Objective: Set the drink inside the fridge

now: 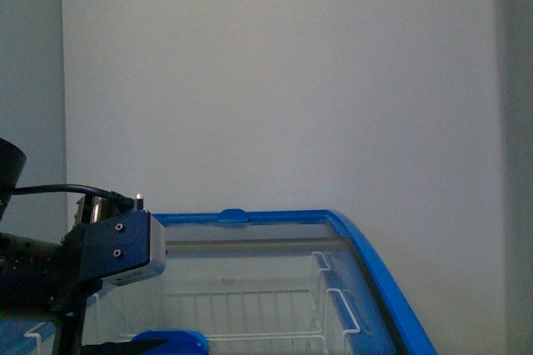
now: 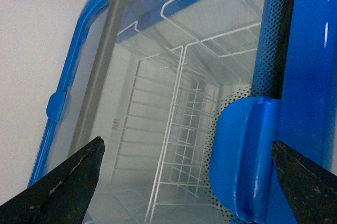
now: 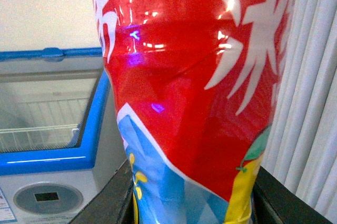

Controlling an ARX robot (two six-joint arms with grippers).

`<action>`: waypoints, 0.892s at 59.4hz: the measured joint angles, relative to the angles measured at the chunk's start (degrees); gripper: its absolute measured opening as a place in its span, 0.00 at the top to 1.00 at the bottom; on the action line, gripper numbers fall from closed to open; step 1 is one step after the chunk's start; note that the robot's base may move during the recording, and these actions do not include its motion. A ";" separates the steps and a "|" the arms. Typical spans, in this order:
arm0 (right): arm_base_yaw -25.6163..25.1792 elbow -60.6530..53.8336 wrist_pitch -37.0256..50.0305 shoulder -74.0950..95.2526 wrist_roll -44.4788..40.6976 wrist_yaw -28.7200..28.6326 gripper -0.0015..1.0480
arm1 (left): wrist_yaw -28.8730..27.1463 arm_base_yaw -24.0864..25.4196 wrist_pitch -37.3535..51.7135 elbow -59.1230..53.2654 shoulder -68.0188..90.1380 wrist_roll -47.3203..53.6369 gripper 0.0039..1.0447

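The drink (image 3: 195,77) fills the right wrist view: a bottle with a glossy red label and white characters. My right gripper (image 3: 192,205) is shut on it, a dark finger on each side of its lower part. The fridge (image 1: 379,288) is a white chest with a blue rim, a glass lid and white wire baskets (image 1: 250,309) inside. My left gripper (image 2: 187,182) hangs open over the glass lid, and the lid's blue handle (image 2: 245,161) stands between its fingers (image 2: 68,187), nearer one side. The right wrist view shows the fridge (image 3: 52,158) apart from the bottle, off to one side.
A plain white wall (image 1: 275,80) rises behind the fridge. The left arm's wrist block (image 1: 117,247) stands at the lid's left end. An oval control panel (image 3: 47,197) is on the fridge's front wall. A white pleated curtain (image 3: 316,77) hangs beside the bottle.
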 joint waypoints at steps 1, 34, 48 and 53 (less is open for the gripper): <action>0.02 0.00 0.00 0.00 0.00 0.00 0.63 | -0.13 -0.07 -0.35 0.72 0.55 0.50 0.08; 0.00 0.00 0.00 0.00 0.00 0.00 0.63 | -5.53 -1.81 -4.04 35.76 24.87 10.75 0.08; 0.02 0.00 0.00 0.00 0.00 -0.02 0.63 | -12.68 -2.93 10.82 47.10 33.75 9.40 0.08; 0.02 0.00 0.00 0.00 0.00 -0.02 0.63 | -16.68 -3.26 13.77 47.89 33.94 5.62 0.08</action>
